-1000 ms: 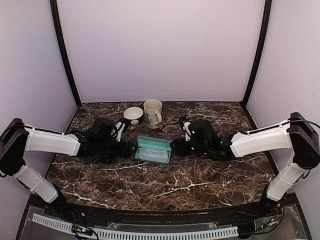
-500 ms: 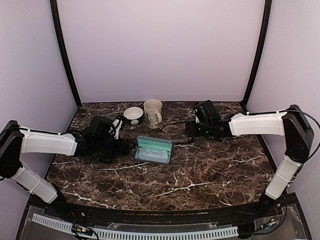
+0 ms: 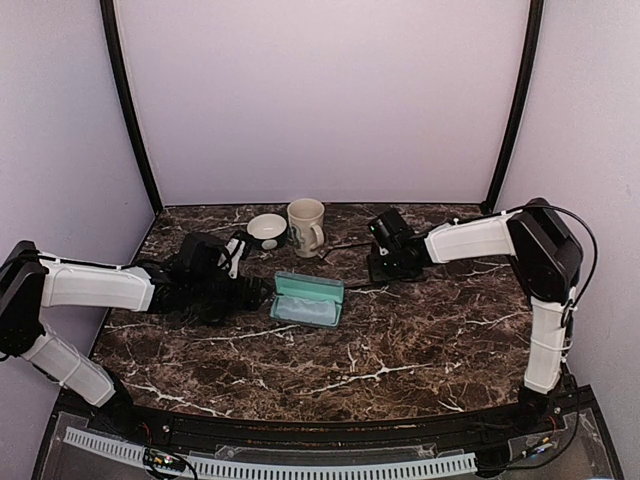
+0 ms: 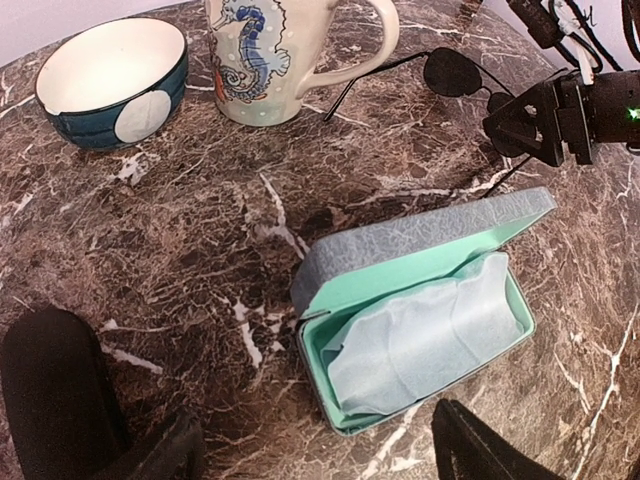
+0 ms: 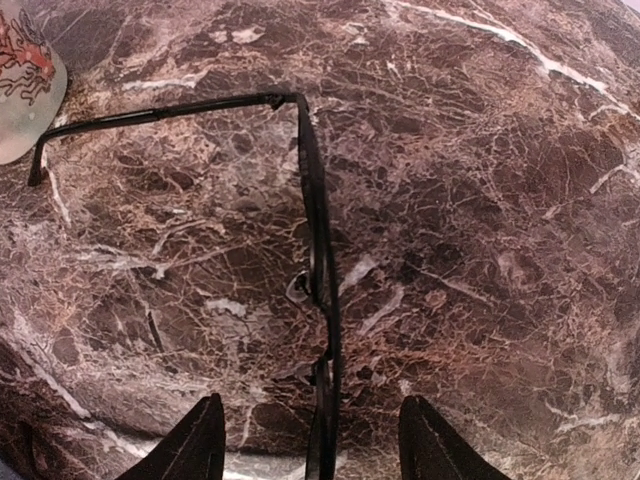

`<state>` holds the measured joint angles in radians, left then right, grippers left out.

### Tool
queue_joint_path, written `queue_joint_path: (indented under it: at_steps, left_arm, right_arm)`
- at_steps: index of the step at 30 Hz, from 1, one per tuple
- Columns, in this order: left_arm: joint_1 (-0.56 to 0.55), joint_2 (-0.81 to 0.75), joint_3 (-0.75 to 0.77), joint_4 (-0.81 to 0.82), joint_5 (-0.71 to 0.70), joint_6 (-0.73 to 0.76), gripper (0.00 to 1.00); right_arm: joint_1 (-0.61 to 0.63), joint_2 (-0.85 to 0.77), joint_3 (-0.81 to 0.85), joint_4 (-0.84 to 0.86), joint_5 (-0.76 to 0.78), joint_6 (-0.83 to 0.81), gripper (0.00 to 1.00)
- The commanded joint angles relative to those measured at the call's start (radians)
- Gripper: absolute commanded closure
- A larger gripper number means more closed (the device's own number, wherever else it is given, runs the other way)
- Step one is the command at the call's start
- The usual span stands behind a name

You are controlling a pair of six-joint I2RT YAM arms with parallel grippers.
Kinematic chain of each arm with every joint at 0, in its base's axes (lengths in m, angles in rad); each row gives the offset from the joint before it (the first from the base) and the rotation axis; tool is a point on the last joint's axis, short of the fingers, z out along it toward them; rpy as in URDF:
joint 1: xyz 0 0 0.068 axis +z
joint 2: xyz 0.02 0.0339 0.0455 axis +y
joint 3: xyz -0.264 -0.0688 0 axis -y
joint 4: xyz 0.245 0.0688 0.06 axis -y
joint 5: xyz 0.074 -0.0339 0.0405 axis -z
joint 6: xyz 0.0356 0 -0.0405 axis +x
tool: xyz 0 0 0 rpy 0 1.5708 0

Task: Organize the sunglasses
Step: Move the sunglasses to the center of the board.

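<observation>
Thin black wire-framed sunglasses (image 5: 312, 230) lie unfolded on the marble, one slim arm reaching left toward the mug; they also show in the left wrist view (image 4: 450, 72). My right gripper (image 5: 315, 450) hangs just above them, open, its two fingertips (image 5: 195, 445) on either side of the frame's front without touching it. The grey-blue case (image 4: 420, 320) stands open with a mint lining and a pale cloth inside. My left gripper (image 4: 315, 455) is open and empty at the case's near left end.
A seahorse mug (image 4: 270, 50) and a blue-and-white bowl (image 4: 105, 65) stand behind the case, close to the sunglasses' arm tip. In the top view the case (image 3: 308, 300) sits mid-table between the two arms.
My right arm has left the case's right side and swung back and slightly right, over the sunglasses behind it. The left arm has hardly moved.
</observation>
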<state>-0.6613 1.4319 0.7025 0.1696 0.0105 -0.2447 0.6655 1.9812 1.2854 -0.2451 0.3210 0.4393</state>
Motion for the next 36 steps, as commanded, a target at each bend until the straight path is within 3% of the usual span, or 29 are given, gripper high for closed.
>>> queue_joint_path:
  at_steps: [1,17,36]
  left_arm:
    - [-0.004,-0.013,0.021,-0.005,0.019,-0.005,0.19]
    - [-0.005,-0.010,0.021,-0.001,0.042,-0.018,0.19]
    - [-0.006,-0.013,0.012,0.008,0.047,-0.028,0.19]
  right_arm:
    - [-0.015,0.025,0.024,-0.009,-0.010,0.006,0.41]
    - [-0.036,-0.033,-0.086,-0.053,0.039,0.005,0.44]
    - [-0.127,-0.330,-0.365,-0.162,0.080,0.040,0.45]
